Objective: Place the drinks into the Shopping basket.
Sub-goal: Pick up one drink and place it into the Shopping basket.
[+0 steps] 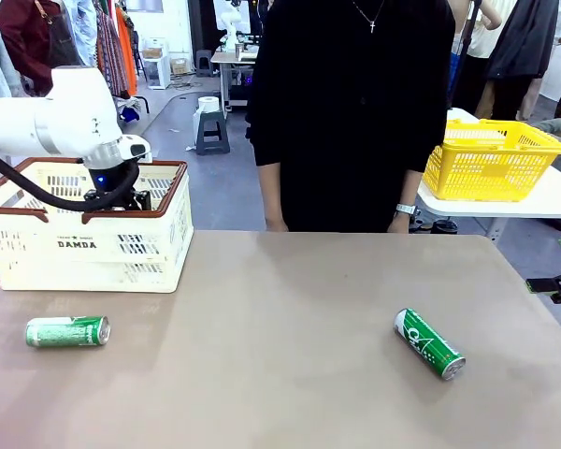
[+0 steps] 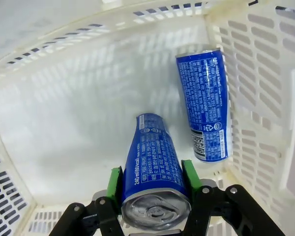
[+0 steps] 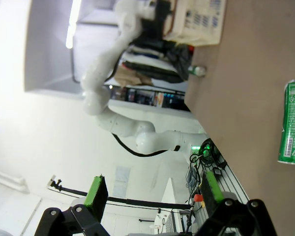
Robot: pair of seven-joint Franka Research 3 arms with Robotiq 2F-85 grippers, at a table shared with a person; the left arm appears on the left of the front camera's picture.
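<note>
While a person [image 1: 355, 112] in black stands at the table's [image 1: 280, 299] twelve o'clock side, the left gripper [image 2: 152, 183] reaches down inside the cream Shopping basket [image 1: 84, 248] at ten o'clock. Its green pads [image 2: 114, 183] are clamped on a blue-and-white can [image 2: 155, 162], silver top toward the wrist camera. A second blue can [image 2: 206, 105] lies on the basket floor at one o'clock from the held one, beside a slotted wall. One green can [image 1: 67, 331] lies on its side at the table's eight o'clock, near the basket's front. Another green can [image 1: 429, 344] lies at four o'clock. The right gripper [image 3: 152, 189] hangs off the three o'clock edge, jaws apart and empty.
</note>
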